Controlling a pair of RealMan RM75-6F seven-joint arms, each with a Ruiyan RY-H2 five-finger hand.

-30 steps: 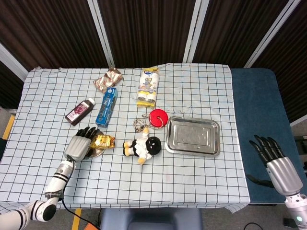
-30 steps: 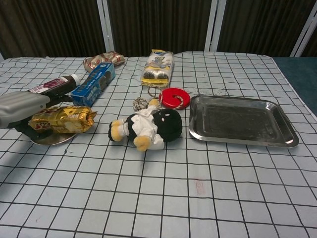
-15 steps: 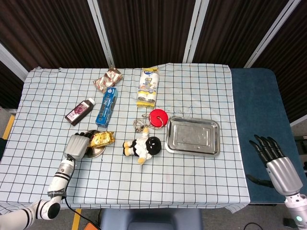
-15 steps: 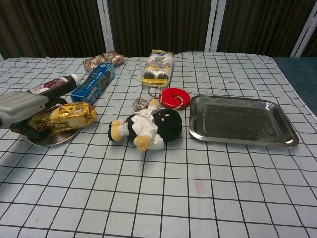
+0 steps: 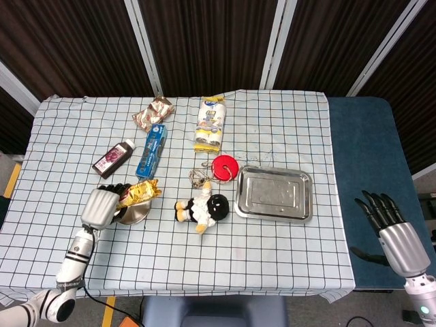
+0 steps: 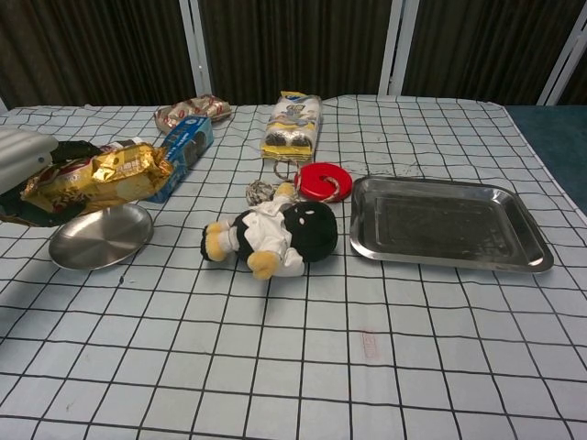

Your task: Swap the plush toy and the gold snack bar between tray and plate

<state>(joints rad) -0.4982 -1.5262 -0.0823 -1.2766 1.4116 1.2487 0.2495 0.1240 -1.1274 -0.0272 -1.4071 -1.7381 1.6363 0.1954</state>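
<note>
Now the left hand (image 5: 100,204) grips the gold snack bar (image 6: 96,177), risen off the plate (image 6: 101,247) it touched a second ago; the right hand (image 5: 392,225) hangs released. Farther along, plush toy (image 6: 275,234) lies on cloth beside the bare tray (image 6: 449,225) (nothing inside either).
</note>
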